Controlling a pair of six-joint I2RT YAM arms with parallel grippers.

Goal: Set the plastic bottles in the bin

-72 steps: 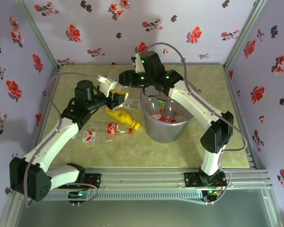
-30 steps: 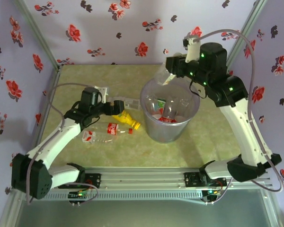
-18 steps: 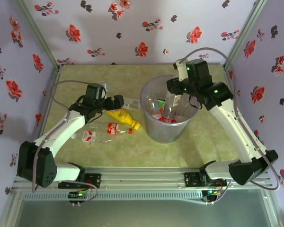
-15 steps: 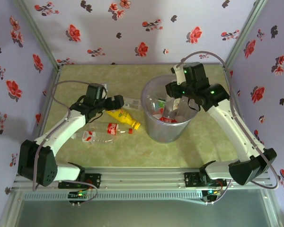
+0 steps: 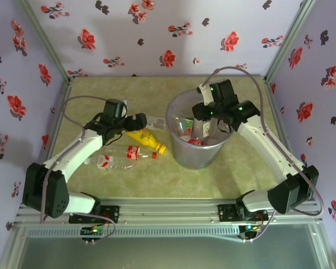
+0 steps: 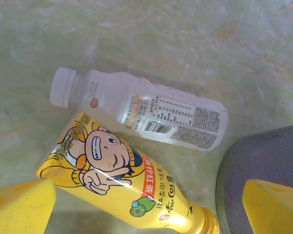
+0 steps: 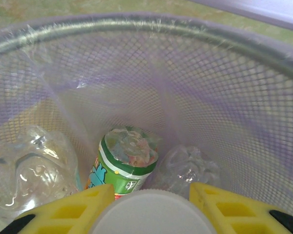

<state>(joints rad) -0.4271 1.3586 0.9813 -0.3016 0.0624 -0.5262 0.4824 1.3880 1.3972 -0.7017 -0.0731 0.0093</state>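
while crushed clear plastic bottles [image 7: 29, 165] lie in the round translucent grey-lavender bin [image 5: 182, 154], the right fingers [image 7: 73, 207] seem clenched on a white-capped bottle [image 7: 149, 214] above it; the spread left fingers [image 6: 19, 204] hover over a yellow plastic bottle [image 6: 122, 178] and a white-labelled clear bottle [image 6: 146, 109] on the green counter [image 5: 101, 95], a red-labelled bottle [image 5: 126, 152] nearby.

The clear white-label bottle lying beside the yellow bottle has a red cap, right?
No, its cap is white, as the left wrist view shows. The clear white-label bottle does lie beside the yellow bottle.
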